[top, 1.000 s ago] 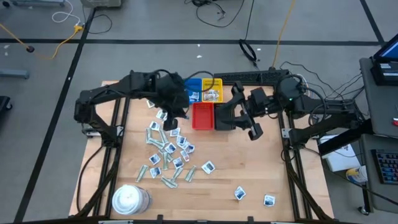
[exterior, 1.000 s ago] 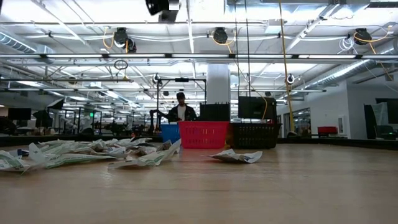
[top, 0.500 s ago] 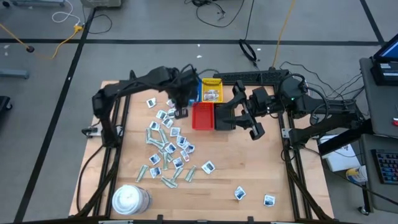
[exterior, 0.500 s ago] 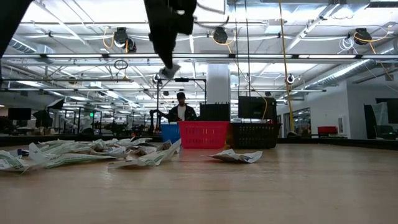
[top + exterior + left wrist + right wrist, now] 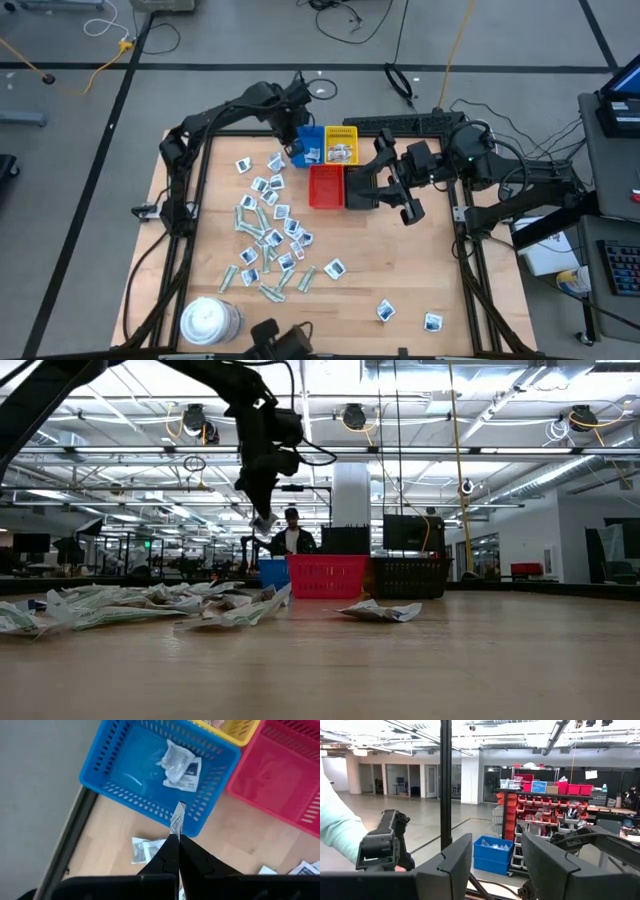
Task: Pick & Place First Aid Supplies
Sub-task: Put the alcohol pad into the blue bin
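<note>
The left tool (image 5: pixel 176 836) is clenched on one narrow wrapped packet (image 5: pixel 176 820), which sticks out past the fingertips just above the near wall of the blue tray (image 5: pixel 118 785). In the low view this tool (image 5: pixel 263 520) hangs well above the tabletop (image 5: pixel 420 660) with the packet's pale end showing below it. Two more packets (image 5: pixel 180 764) already lie inside the blue tray (one clear, one white with a dark mark). Right of it sit the yellow tray (image 5: pixel 341 144) and, nearer, the red tray (image 5: pixel 326 186). The main heap of first aid supplies (image 5: pixel 268 235) is spread over the tabletop's left half, with stray packets (image 5: pixel 408 316) toward the near right corner. The right tool (image 5: pixel 495 865) waits raised at the right of the trays, fingers released and apart, holding nothing.
</note>
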`<state>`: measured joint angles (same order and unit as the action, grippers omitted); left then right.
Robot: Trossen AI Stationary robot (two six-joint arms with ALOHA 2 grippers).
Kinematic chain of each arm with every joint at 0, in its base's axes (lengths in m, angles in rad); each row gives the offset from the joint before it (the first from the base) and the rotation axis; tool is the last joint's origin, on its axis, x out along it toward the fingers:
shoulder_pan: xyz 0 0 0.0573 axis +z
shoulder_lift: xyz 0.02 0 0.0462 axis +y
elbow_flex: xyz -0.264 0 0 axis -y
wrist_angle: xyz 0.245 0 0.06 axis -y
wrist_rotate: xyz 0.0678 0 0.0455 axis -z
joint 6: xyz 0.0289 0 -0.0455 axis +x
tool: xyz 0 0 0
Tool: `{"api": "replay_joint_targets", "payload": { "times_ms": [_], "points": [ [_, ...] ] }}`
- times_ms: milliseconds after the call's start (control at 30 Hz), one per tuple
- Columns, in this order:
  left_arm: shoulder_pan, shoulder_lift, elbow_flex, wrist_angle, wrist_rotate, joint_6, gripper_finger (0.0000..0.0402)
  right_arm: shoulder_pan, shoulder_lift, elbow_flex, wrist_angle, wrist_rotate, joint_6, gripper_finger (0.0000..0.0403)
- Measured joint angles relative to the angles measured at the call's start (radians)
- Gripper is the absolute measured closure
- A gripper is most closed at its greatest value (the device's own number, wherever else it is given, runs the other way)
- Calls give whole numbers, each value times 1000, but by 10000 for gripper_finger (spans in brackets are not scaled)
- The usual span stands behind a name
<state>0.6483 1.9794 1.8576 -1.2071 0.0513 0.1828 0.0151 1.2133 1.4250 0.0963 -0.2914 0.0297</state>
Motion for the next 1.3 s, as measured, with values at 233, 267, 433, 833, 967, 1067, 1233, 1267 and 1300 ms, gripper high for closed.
{"api": "replay_joint_targets", "payload": {
  "times_ms": [233,267,433,833,967,1067,1233,1267,1300],
  "points": [
    [-6,10,1,140,24,25,401,0,0,0,0,1,-46,238],
    [-6,16,1,150,30,20,401,0,0,0,0,1,-46,238],
    [-1,89,1,163,30,15,401,0,0,0,0,2,-46,238],
    [-8,195,0,201,27,20,379,0,0,0,-4,2,33,238],
    [-13,184,0,219,27,25,331,0,0,0,-5,2,37,238],
    [-18,174,0,219,28,25,284,0,0,0,-31,2,37,238],
    [-35,119,0,193,29,15,219,0,0,0,-159,3,45,238],
    [-41,98,0,190,33,15,210,0,0,0,-198,11,69,238],
    [-46,73,0,187,43,15,204,0,1,0,-234,29,99,238]
  ]
}}
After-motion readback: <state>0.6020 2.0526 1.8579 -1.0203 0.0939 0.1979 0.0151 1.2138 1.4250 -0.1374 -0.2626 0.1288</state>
